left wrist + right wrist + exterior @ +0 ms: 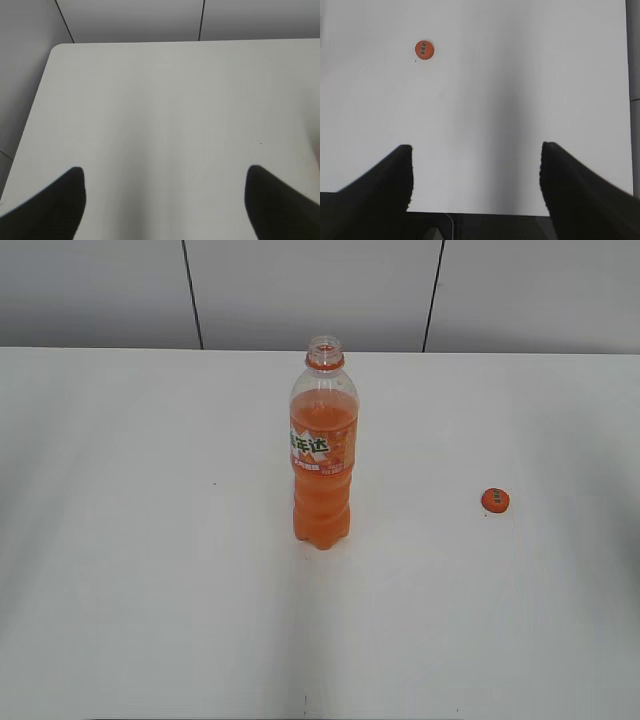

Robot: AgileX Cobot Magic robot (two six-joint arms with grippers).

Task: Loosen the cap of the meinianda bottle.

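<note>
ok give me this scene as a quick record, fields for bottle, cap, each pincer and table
bottle: meinianda bottle upright near the table's middle, neck open, no cap on it
cap: orange cap lying flat on the table, to the right of the bottle, apart from it
left pincer: left pincer open, holding nothing, over bare table
right pincer: right pincer open, holding nothing, cap ahead of it
table: white table

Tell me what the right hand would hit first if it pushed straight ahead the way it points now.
Probably only the bare white table. The right hand is open, and the cap lies ahead but left of its line, so it would likely pass it; depth is unclear.
</note>
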